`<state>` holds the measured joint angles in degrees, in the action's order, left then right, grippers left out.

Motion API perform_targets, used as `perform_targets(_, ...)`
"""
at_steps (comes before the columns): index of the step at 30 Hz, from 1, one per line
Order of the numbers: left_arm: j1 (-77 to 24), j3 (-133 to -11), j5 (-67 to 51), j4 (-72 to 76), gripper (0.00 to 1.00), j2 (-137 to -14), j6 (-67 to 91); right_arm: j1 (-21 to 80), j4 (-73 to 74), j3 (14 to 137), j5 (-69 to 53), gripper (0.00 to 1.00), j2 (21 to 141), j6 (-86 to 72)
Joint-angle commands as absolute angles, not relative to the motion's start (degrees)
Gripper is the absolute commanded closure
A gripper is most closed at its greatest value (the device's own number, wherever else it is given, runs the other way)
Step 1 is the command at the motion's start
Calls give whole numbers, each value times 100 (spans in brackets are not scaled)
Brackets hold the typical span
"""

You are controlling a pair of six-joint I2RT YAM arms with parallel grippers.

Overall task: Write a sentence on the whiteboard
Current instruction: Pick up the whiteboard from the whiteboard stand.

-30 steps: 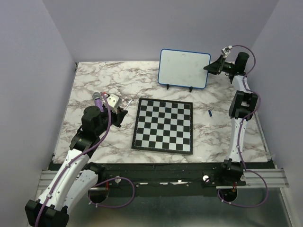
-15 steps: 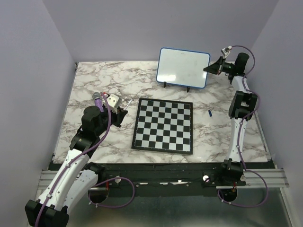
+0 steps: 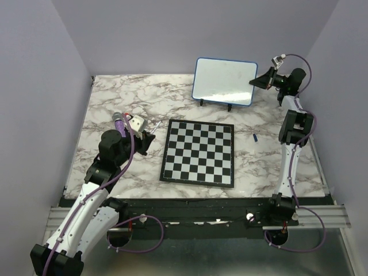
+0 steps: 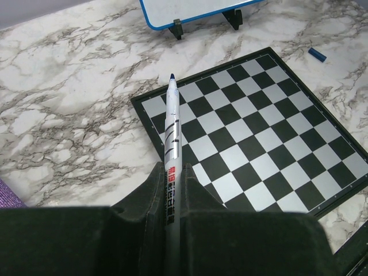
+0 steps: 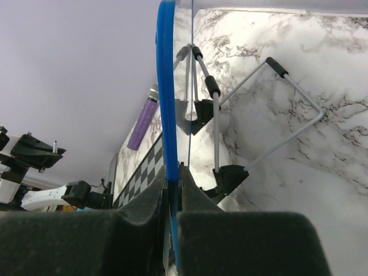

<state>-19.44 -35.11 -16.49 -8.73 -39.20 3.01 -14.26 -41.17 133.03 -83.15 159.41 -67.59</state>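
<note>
In the top external view the whiteboard [image 3: 224, 80] is seen at the far right of the marble table [image 3: 115, 98], beyond the chessboard [image 3: 198, 152], with its white face turned toward the near side. Its right edge is gripped by the right gripper [image 3: 255, 83]. In the right wrist view the jaws are closed tightly on the thin blue rim [image 5: 167, 86], and the wire stand [image 5: 229, 178] with its black feet is seen behind the board. Whether the feet rest on the table cannot be told.

The left gripper [image 3: 148, 140] is found at the near left, well apart from the board. It is shut on a white marker [image 4: 171, 121], whose uncapped blue tip points to the far side over the corner of the chessboard. A small blue piece [image 3: 255, 137], probably the cap, lies on the table to the right of the chessboard.

No writing can be made out on the board, so the sentence is judged as not yet begun. The step in hand seems to be the holding and placing of the board. Next, the board should be brought or steadied within reach of the left arm. The marker tip should then be carried to the white face with light pressure, so that the board is not pushed over.
</note>
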Motion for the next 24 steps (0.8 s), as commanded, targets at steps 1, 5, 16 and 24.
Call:
perform_targets(1, -1898, -3463, -1802, -703, 100, -3780, 343, -1477, -5756, 13105, -8104, 100, 15434, -8076)
perform_targets(5, -1907, -3445, -1828, -703, 100, -3735, 343, -1477, -5915, 12973, -8165, 100, 15311, -8078)
perform_targets(16, -1898, -3445, -1863, -686, 100, -3691, 352, -1485, -5378, 12727, -8244, 100, 15319, -7373)
perform_targets(24, -1898, -3445, -1863, -686, 100, -3726, 352, -1450, -5949, 12666, -8191, 100, 15100, -7874)
